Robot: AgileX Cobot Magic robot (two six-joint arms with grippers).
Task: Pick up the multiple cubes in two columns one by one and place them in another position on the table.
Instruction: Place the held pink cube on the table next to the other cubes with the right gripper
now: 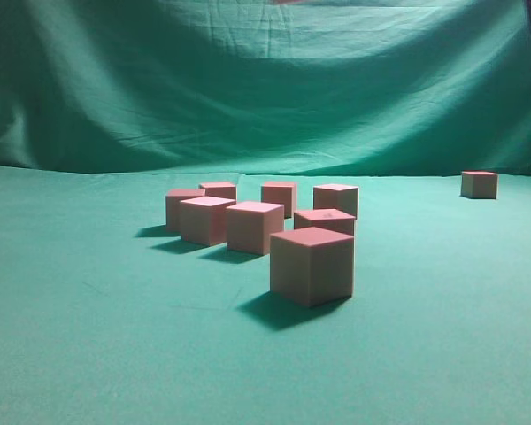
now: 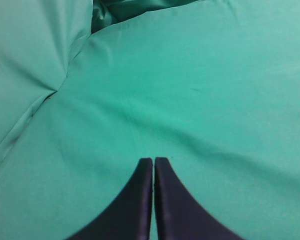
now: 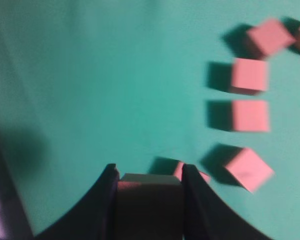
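The cubes (image 1: 265, 226) sit in a loose cluster on the table (image 1: 88, 354), with one apart far off at the back right (image 1: 479, 184). In the right wrist view five lie ahead and to the right of the right claw (image 3: 149, 176), well apart from it, and a sixth (image 3: 190, 172) peeks out just beyond its tips.

The right claw is clamped on a cube (image 3: 149, 200), its jaws flat against two opposite faces. The view is blurred, so I judge the arm is moving; a jolt or a weak pinch on those smooth faces could let the cube slip, and a low path could clip the cube just ahead.

The left claw (image 2: 153, 161) is pressed closed on nothing over bare cloth.

The cubes are plain, matte, reddish-pink to tan blocks.
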